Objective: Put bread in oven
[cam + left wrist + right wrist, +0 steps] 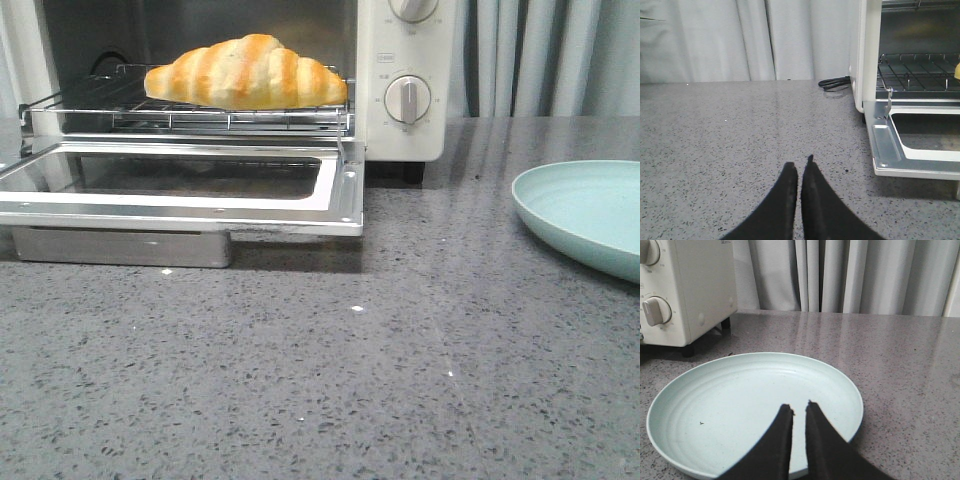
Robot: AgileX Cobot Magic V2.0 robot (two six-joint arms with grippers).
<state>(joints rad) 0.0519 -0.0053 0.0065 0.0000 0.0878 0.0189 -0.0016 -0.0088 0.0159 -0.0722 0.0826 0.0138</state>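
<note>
We see the bread (pixel 246 72) lying lengthwise on the wire rack (pixel 190 115) of the oven (pixel 410 80), whose glass door (pixel 190 185) hangs open and level toward six o'clock in the front view. The rack is drawn partly out, so the bread sits near the mouth of the cavity, not deep within it. The left gripper (pixel 800 172) hovers over bare counter (pixel 715 140) with its fingers pressed together on nothing, the oven at its two o'clock. The right gripper (pixel 799 412) hangs above the empty pale-green plate (pixel 680 410), fingers likewise clenched and empty. We judge the placement done and the door step left. Risks from here: raising the door against the protruding rack could jam it or jolt the bread off; a closed gripper nudging the door edge may slip.
</note>
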